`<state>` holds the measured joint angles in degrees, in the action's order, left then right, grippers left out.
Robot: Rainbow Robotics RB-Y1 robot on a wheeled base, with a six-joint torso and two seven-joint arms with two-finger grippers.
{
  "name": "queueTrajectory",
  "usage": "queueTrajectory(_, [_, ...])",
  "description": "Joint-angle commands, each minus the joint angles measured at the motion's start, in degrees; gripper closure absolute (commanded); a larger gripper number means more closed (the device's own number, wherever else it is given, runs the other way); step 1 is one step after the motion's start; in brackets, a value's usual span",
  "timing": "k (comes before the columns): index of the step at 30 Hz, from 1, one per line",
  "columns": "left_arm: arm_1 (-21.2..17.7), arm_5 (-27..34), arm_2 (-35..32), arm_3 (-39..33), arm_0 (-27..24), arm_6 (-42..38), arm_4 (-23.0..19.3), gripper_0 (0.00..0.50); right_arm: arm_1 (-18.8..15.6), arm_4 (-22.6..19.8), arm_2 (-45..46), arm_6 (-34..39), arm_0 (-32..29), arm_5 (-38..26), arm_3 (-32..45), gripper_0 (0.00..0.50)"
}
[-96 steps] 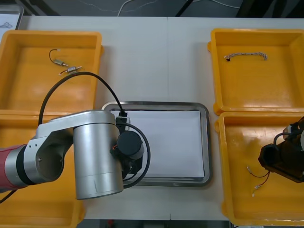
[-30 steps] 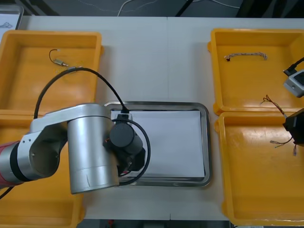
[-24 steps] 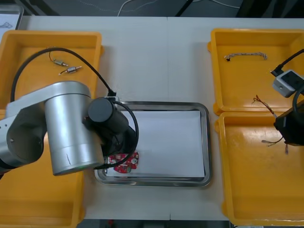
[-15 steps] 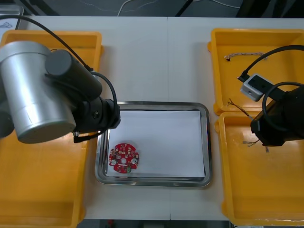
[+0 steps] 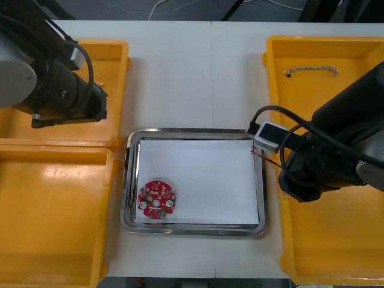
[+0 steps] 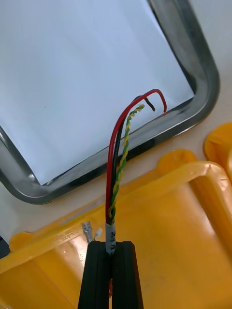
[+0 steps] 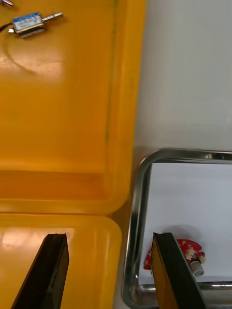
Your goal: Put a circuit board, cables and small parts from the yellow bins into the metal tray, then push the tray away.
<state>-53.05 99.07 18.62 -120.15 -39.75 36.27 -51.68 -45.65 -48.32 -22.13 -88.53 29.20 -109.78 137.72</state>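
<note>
Circuit board (image 5: 156, 202) now lies in metal tray (image 5: 195, 131), near-left corner; left gripper (image 7: 108, 236), spread and empty, has withdrawn past tray's left rim. Right gripper (image 6: 114, 244), clamped on red and yellow cable (image 6: 116, 159), arrives at tray's right rim.

We wear dark, nearly black casings on both arms, our left arm (image 5: 60, 90) topped by a rounded silver-grey link (image 5: 12, 75), our right arm (image 5: 348, 132) carrying a small pale grey box (image 5: 268, 135) fed by looping black cables (image 5: 273, 107), and our fingers (image 7: 54, 270) on each wrist are flat matt black bars.
</note>
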Motion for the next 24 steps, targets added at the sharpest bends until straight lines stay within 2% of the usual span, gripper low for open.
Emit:
queueTrajectory(1, [-2.5, 0.42, -4.3, 4.31, -0.33, 7.85, 0.71, 0.0, 2.05, 2.44, -6.34, 2.22, 4.55, -0.22, 1.94, 0.5])
queueTrajectory(8, [-1.88, 0.25, -8.34, 10.2, -0.33, 21.48, 4.13, 0.0, 6.18, 6.93, -16.63, 2.58, 9.73, -0.22, 1.32, 0.5])
queueTrajectory(16, [0.14, -0.45, -12.03, 16.88, -0.33, 42.75, 8.79, 0.0, 9.96, 11.23, -27.26, 1.52, 14.3, -0.22, -3.69, 0.5])
queueTrajectory(24, [3.74, -0.63, -18.89, 23.21, -0.42, 60.24, 8.88, 0.0, 11.9, 16.33, -35.7, -2.43, 16.5, 1.76, -9.22, 0.5])
